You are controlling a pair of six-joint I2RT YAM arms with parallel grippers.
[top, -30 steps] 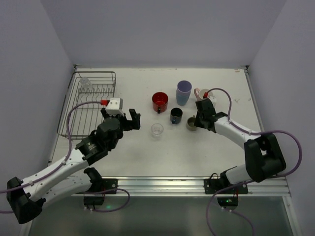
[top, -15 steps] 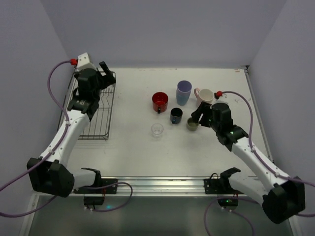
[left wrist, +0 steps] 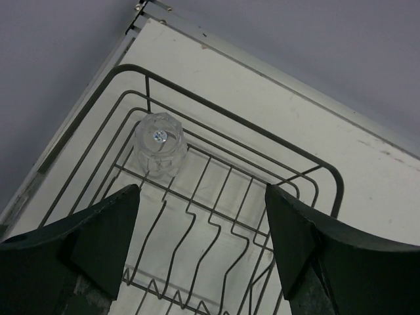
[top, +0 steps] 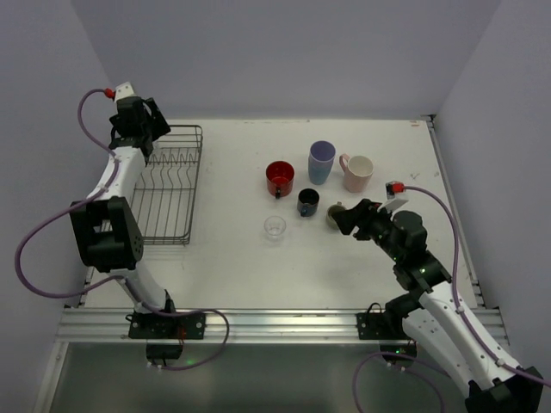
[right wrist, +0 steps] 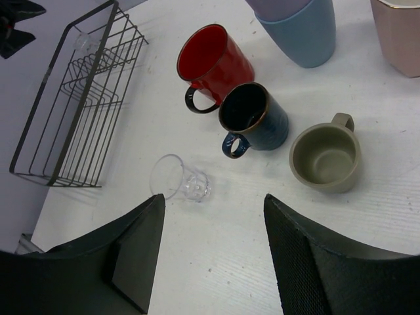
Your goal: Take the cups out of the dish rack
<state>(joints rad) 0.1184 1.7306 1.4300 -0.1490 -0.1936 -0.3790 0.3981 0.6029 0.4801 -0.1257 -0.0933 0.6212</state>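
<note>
The dark wire dish rack (top: 164, 185) sits at the table's left. One clear glass (left wrist: 159, 143) stands upside down in its far corner. My left gripper (top: 151, 120) hovers above that corner, open and empty; in the left wrist view (left wrist: 202, 223) the glass lies just beyond its left finger. On the table stand a red mug (top: 280, 178), a light blue tumbler (top: 321, 161), a pink mug (top: 356, 172), a dark blue cup (top: 308, 202), an olive mug (top: 334, 215) and a clear glass (top: 275, 227). My right gripper (top: 349, 215) is open and empty, raised just near-right of the olive mug (right wrist: 326, 157).
The rack (right wrist: 75, 105) holds nothing else that I can see. Grey walls close in the table at the back and both sides. The left arm runs along the rack's left side. A metal rail (top: 284, 323) runs along the near edge.
My left arm has swung from the table's middle to above the rack's far left corner. My right arm has risen beside the olive mug.
</note>
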